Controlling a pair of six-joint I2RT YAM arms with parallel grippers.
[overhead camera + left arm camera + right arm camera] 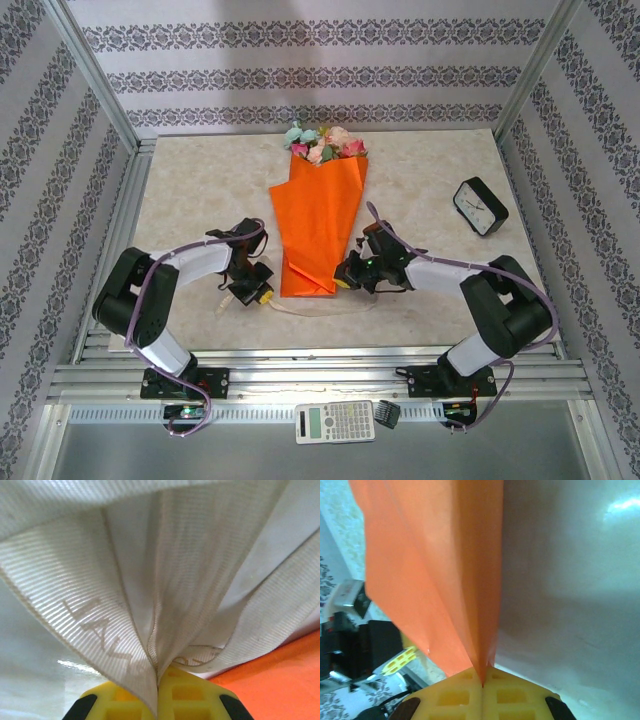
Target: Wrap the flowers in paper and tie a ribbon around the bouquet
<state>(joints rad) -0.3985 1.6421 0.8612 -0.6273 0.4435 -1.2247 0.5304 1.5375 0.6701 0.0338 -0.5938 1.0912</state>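
1. Two pincers down at the narrow end of the bouquet [320, 215], toward the near edge of the worktop [200, 190].
2. Along the worktop's middle, from near edge toward far edge: the bouquet, a tapering cone of orange paper [430, 570], wide end far, narrow end near.
3. At the wide end, close to the far edge: the flowers [322, 143], with pink, peach and light-blue heads poking out of the paper.
4. Just left of the cone's narrow end: the left pincer [260, 292], pressed together on the ribbon [100, 580].
   - In the left wrist view, the off-white weave caught between the yellow tips and fanning upward in folds, with faint lettering on one band.
   - At the lower right corner of that view, a patch of orange paper.
5. Just right of the narrow end, against the cone's edge: the right pincer [343, 278], clamped on the paper.
   - In the right wrist view, an orange fold nipped between the yellow tips, with no gap left.
   - Pale worktop to the right of the fold.
6. Between the two pincers, on the near side of the cone's tip: a thin pale stretch of ribbon lying flat on the worktop.
7. Toward the right edge, well apart from the bouquet: a black clock [481, 206] with a white face, turned at an angle.
8. Beyond the near edge, on the metal frame between the arm bases: a calculator [335, 421].
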